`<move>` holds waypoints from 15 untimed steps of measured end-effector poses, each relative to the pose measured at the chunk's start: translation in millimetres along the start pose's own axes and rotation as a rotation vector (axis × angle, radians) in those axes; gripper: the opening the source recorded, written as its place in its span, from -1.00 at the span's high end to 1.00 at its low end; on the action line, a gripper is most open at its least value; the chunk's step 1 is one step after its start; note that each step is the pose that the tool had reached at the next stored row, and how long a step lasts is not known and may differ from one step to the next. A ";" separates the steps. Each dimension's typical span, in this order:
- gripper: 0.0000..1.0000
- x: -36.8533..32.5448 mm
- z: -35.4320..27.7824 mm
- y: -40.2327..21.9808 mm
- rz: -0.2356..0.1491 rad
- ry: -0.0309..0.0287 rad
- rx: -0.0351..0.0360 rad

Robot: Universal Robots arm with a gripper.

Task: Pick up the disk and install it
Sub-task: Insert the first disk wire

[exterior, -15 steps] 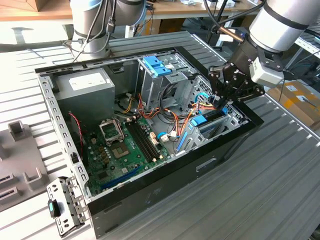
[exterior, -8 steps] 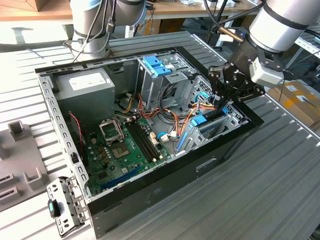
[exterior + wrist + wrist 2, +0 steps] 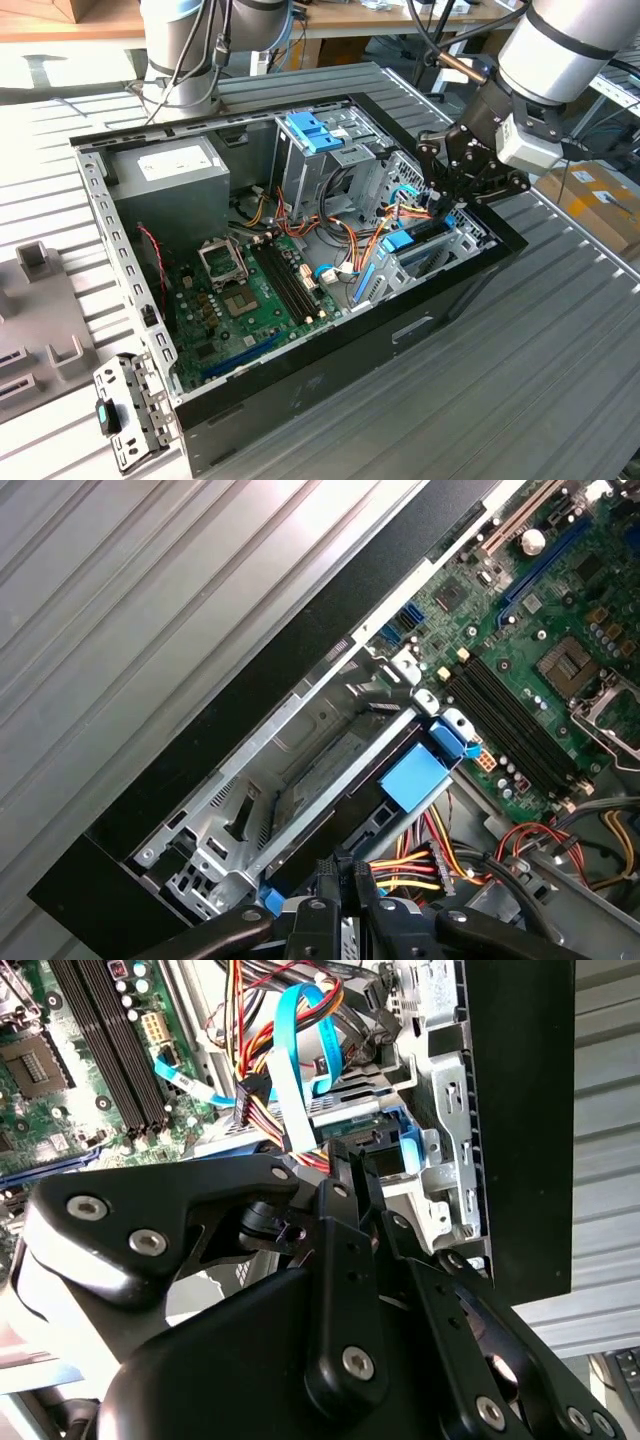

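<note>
Gripper [image 3: 452,205] low inside case [image 3: 300,395] corner by drive bay [image 3: 300,770], disk [image 3: 350,1110] beneath cables [image 3: 270,1080]; jaws almost shut.

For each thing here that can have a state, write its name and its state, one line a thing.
computer case: lying on its side, side panel off, inside showing.
disk: down in the drive bay at the case's corner, blue rail showing.
gripper: down at the disk, fingers close together.
processor socket: bare, no cooler on it.
light-blue bracket: on top of the metal drive cage.
</note>
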State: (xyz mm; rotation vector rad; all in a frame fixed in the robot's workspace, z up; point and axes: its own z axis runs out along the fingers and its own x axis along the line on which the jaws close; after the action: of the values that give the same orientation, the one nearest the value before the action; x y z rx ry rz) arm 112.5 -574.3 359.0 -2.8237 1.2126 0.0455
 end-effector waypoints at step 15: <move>0.65 0.0 0.8 0.0 0.070 0.0036 0.0038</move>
State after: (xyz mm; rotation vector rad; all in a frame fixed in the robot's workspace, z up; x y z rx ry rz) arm 112.5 -574.3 358.3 -2.7787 1.3104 0.0417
